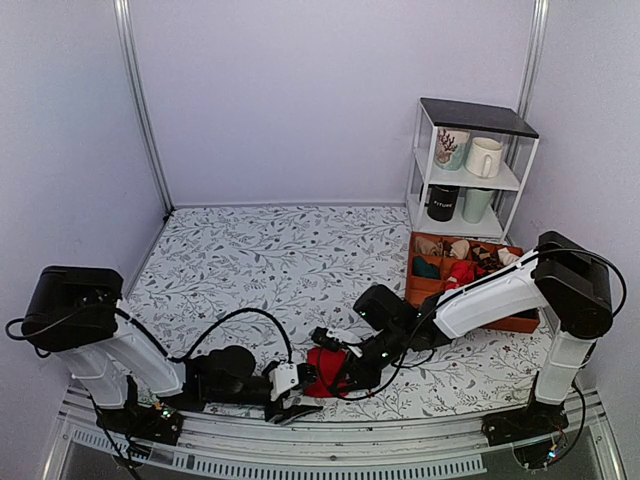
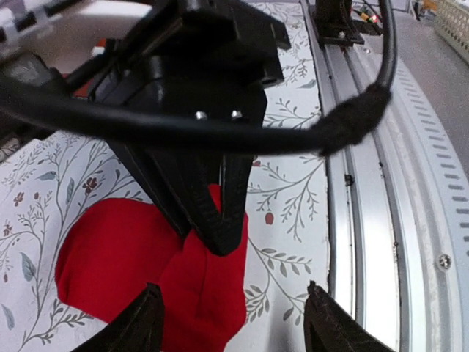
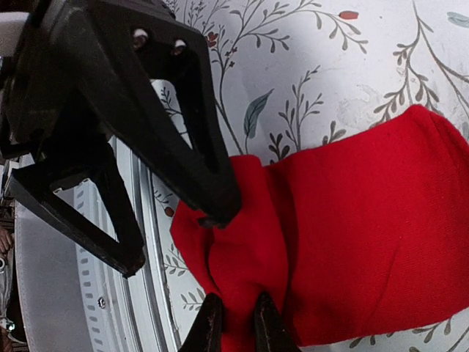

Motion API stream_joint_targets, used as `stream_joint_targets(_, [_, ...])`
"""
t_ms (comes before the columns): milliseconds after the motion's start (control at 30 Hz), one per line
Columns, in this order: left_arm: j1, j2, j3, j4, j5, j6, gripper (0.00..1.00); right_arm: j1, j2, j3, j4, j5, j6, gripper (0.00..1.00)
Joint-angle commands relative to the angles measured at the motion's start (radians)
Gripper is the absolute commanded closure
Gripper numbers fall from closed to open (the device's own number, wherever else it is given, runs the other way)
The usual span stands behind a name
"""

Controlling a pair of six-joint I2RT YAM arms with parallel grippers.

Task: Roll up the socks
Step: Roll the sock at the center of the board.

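The plain red socks (image 1: 322, 368) lie bunched on the flowered cloth near the front edge. They show in the left wrist view (image 2: 117, 257) and the right wrist view (image 3: 366, 220). My right gripper (image 3: 236, 326) is shut on a fold of the socks at their near end. It appears in the left wrist view as closed black fingers (image 2: 216, 220). My left gripper (image 2: 233, 326) is open, with one finger over the red fabric and the other over bare cloth. One of its fingers (image 3: 183, 125) touches the socks' edge. No white mark shows.
A metal rail (image 2: 366, 183) runs along the table's front edge, right beside the socks. An orange box (image 1: 520, 322) of other sock bundles sits at the right. A white shelf (image 1: 418, 150) with mugs stands behind it.
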Motion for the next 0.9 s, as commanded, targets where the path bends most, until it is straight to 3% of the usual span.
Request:
stream_joint_targets(0, [-0.012,0.062,0.018,0.035,0.021,0.01,0.34,0.0,0.059,-0.016,-0.134,0.025,0.009,0.89])
stream_joint_targets(167, [-0.011,0.105,0.019,0.031,0.004,-0.022,0.39,-0.001,0.057,-0.015,-0.138,0.021,0.008,0.89])
stream_joint_targets(300, [-0.011,0.124,0.047,-0.018,0.019,-0.033,0.58,-0.002,0.06,-0.013,-0.141,0.018,0.01,0.89])
stream_joint_targets(467, [-0.01,0.175,0.095,-0.106,0.011,-0.06,0.73,-0.001,0.056,-0.01,-0.139,0.001,0.012,0.88])
stream_joint_targets(533, [-0.011,0.19,0.103,-0.124,0.011,-0.073,0.86,-0.002,0.048,-0.01,-0.135,0.003,0.014,0.85])
stream_joint_targets(567, [-0.011,0.195,0.106,-0.136,0.011,-0.082,0.98,-0.001,0.043,-0.012,-0.131,0.003,0.016,0.82])
stream_joint_targets(733, [-0.002,0.187,0.116,-0.249,-0.004,-0.176,1.0,-0.002,-0.033,-0.029,-0.086,0.056,0.016,0.69])
stream_joint_targets(867, [0.047,0.164,0.098,-0.289,0.085,-0.301,1.0,-0.002,-0.178,-0.135,0.095,0.168,0.011,0.59])
